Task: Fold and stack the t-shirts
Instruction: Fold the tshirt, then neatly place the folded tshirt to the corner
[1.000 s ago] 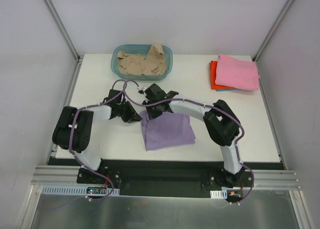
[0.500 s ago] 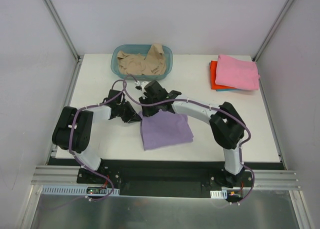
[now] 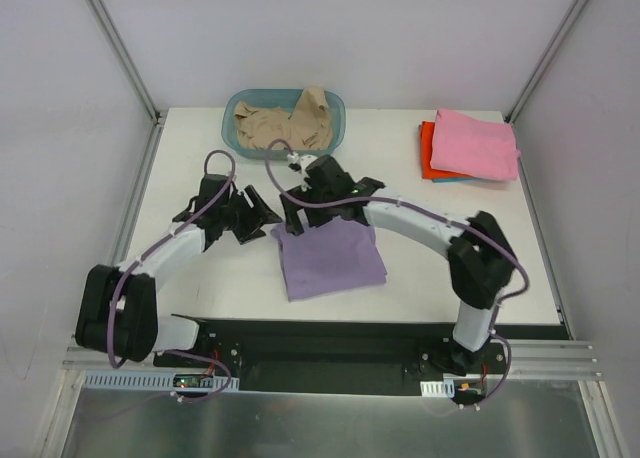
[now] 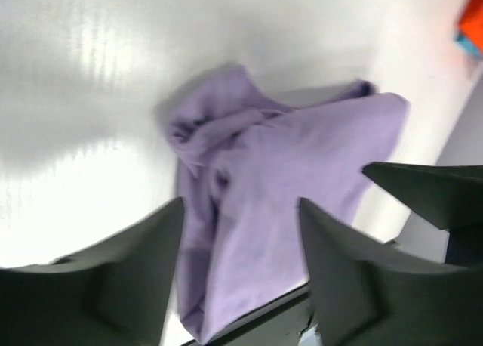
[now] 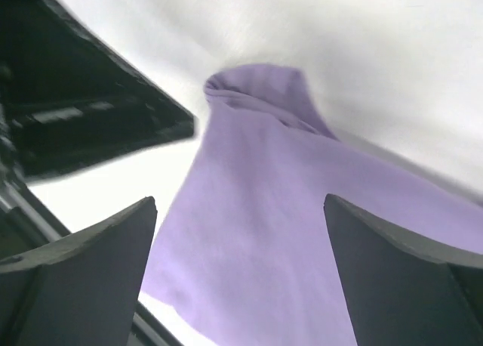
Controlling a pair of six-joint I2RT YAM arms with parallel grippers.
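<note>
— Where is the lavender-purple cotton t-shirt (image 3: 330,260)?

— Flat on the white tabletop (image 3: 385,163), folded into a rough rectangle near the middle, a little toward 6 o'clock. Its 11 o'clock corner is bunched and wrinkled.

— And the left pincer (image 4: 240,210)?

— Released. It hangs at the shirt's 10 o'clock corner, its dark fingers (image 4: 113,278) spread apart with nothing between them; the purple cloth lies beyond them.

— The right pincer (image 5: 240,202)?

— Also released, spread wide above the shirt's 12 o'clock edge, just beside the left one. Nothing is gripped there either.

— The other shirts?

— A crumpled beige cotton t-shirt (image 3: 280,126) fills the translucent teal plastic basket (image 3: 338,108) at 12 o'clock on the tabletop, one flap standing above the rim. At 2 o'clock a folded pink cotton t-shirt (image 3: 478,143) lies on a folded orange-red cotton t-shirt (image 3: 428,150), whose edge shows on the 9 o'clock side of the pink one. That pile sits well apart from both arms.
</note>
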